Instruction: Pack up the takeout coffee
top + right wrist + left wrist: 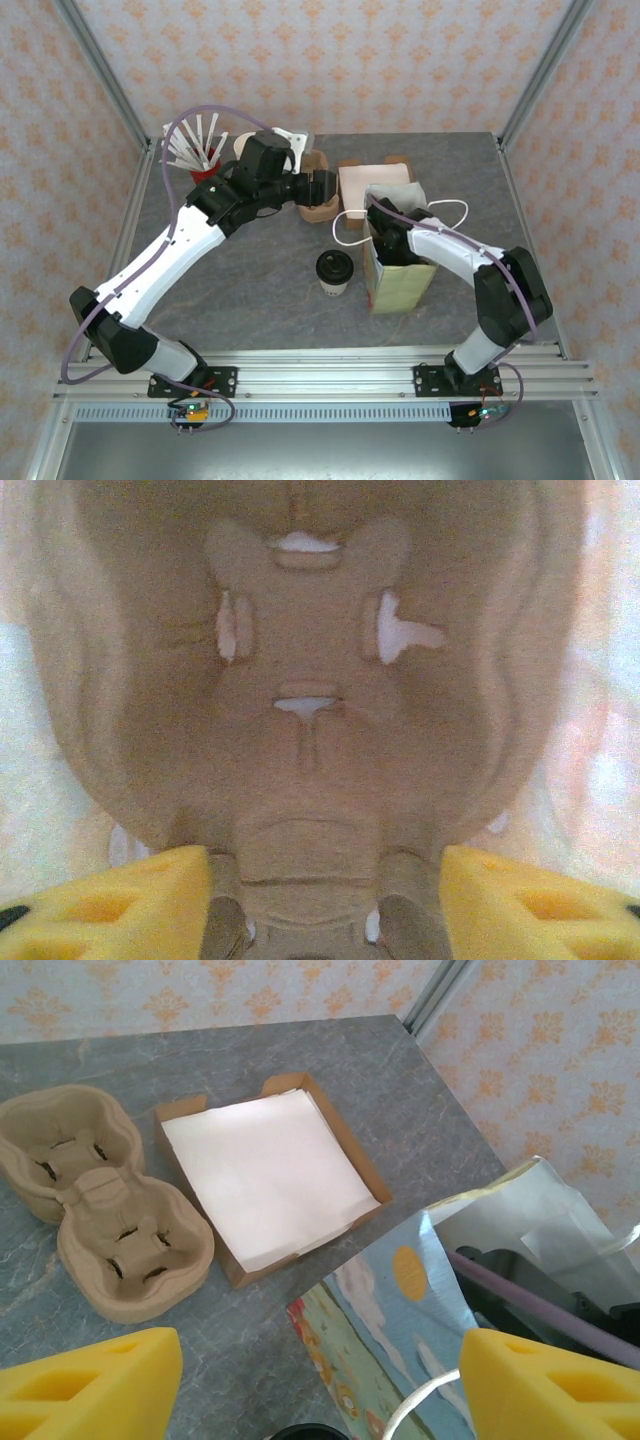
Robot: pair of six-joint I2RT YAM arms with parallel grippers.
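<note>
Right claw (325, 885): fingers spread, down inside the paper bag (402, 278), middle of a pulp cup tray (310, 680) between them; whether they touch it cannot be told. Left claw (320, 1360): fingers spread, nothing between, hovering over the back of the table (250, 290). Coffee (333, 272): lidded, upright on the table just left of the bag, not yet packed. Step, as judged: seat the tray flat on the bag floor, then lift straight out of the mouth, leaving a socket free for the cup to go in upright. Containers: bag, holding the tray; spare tray (100, 1210), sockets empty; cardboard box (352, 1143), white napkins (265, 1170) inside; red holder (203, 172), straws (195, 145).
</note>
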